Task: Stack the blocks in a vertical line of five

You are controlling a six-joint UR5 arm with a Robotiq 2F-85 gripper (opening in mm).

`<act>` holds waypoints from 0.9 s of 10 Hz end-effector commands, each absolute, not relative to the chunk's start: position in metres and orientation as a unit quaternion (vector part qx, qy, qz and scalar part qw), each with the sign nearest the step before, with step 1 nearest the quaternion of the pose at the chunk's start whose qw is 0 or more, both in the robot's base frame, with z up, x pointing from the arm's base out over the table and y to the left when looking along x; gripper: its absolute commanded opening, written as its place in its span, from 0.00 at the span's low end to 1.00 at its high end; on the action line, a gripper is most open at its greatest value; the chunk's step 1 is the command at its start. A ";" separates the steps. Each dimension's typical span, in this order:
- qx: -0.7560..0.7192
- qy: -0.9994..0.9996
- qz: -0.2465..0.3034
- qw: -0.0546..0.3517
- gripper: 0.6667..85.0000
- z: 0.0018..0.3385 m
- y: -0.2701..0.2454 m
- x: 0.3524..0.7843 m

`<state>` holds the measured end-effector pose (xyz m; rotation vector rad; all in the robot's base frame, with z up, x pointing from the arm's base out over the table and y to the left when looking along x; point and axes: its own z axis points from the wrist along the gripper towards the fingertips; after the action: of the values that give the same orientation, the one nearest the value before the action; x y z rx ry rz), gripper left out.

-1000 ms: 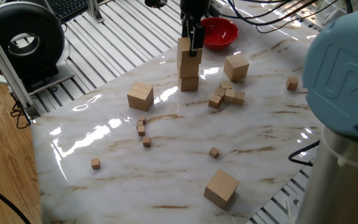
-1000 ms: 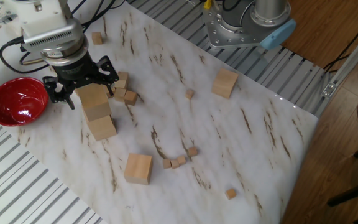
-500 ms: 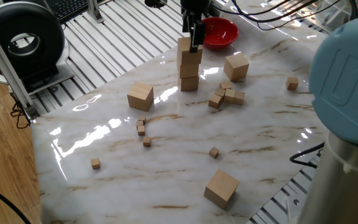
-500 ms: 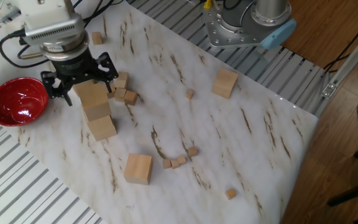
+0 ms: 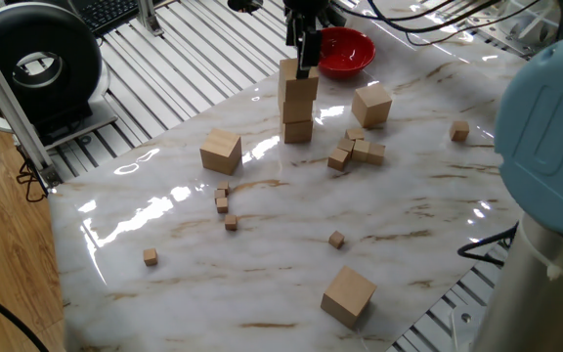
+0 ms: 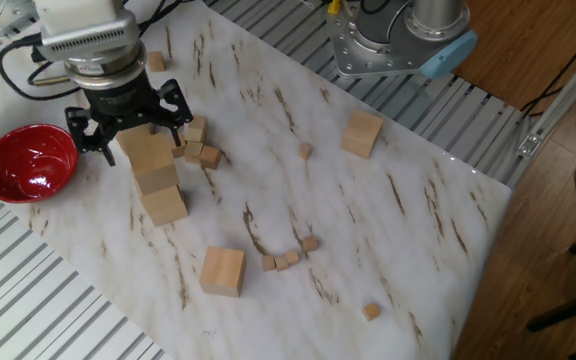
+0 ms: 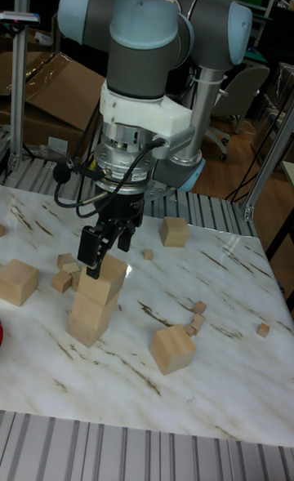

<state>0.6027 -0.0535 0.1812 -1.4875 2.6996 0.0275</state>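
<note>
Three blocks make a stack [image 5: 298, 106] near the table's far edge, also seen in the other fixed view as a stack [image 6: 158, 180] and in the tall view as a stack [image 7: 94, 301]. My gripper [image 5: 301, 66] hangs over its top block [image 7: 107, 272], open, fingertips beside that block's upper part without clamping it. Loose blocks [image 5: 371, 105] lie at the left [image 5: 221, 152], by the bowl and near the front [image 5: 348, 295].
A red bowl [image 5: 345, 49] stands just behind the stack. A cluster of tiny cubes [image 5: 357, 151] lies right of the stack, with more tiny cubes [image 5: 224, 200] scattered over the marble table [image 5: 409, 215]. The arm's base [image 6: 398, 40] stands at the table's edge.
The gripper has risen a little along the top block of the stack. The stack and the loose blocks have not moved.
</note>
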 end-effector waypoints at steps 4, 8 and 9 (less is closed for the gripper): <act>-0.327 0.943 -0.065 -0.014 0.15 0.200 -0.083 0.598; -0.264 0.959 -0.101 0.028 0.00 0.204 -0.096 0.621; -0.267 0.958 -0.077 0.071 0.00 0.204 -0.078 0.640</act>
<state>0.6126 -0.0906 0.1996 -0.9191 2.9678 -0.2708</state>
